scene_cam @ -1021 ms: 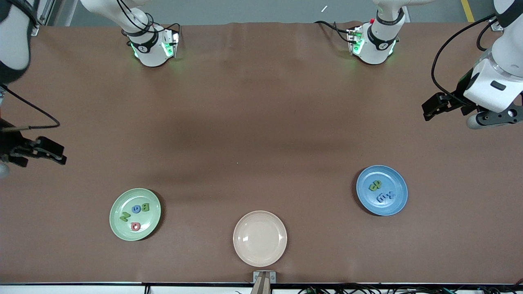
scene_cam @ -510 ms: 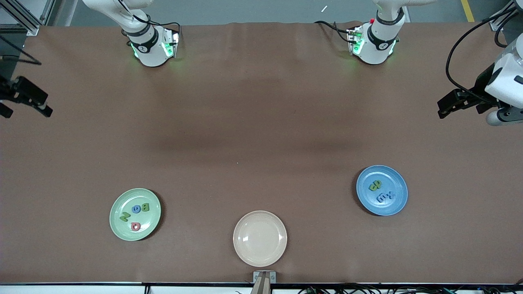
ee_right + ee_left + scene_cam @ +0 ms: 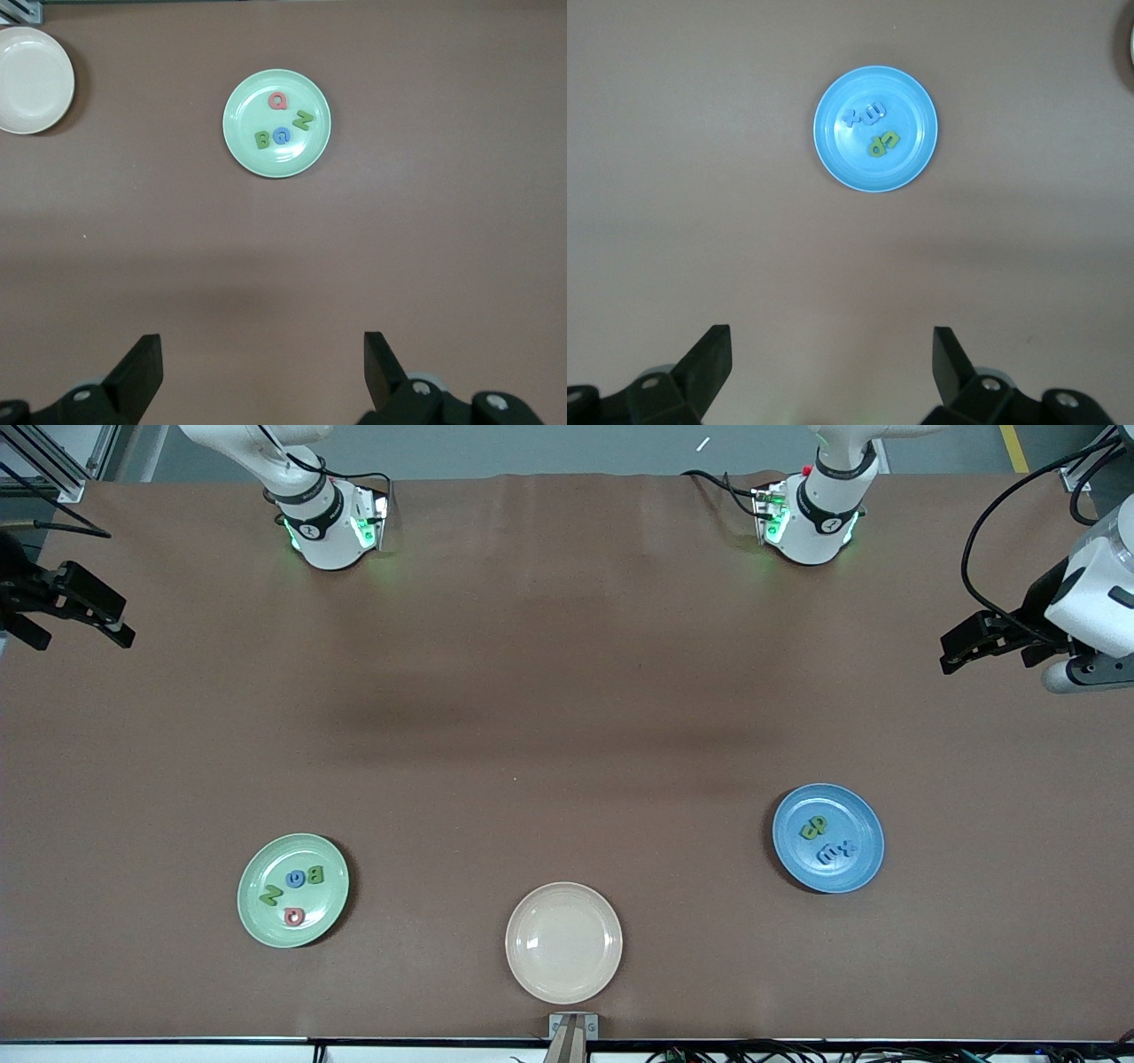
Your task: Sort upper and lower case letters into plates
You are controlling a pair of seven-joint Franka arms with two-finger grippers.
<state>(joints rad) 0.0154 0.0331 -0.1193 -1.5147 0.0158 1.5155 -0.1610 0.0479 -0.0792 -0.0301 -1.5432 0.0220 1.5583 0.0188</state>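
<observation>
From my console I count three plates on the brown table, two arms and eight letters. Starting at the right arm's end, the right gripper hangs over the table edge, its fingers spread wide and holding nothing. The pale green plate lies flat, nearer the front camera, and carries four letters: a green B, a blue G, a green Z and a red Q. The Z lies on a diagonal. The cream plate sits midway along the table, nearest the camera, bare. Toward the left arm's end, the blue plate is farther from the camera than the other two and holds four letters: two green ones touching each other, and two blue ones side by side; I cannot read them for certain. Each pair runs on a slant. The left gripper hangs over the table's end, fingers apart and empty.
</observation>
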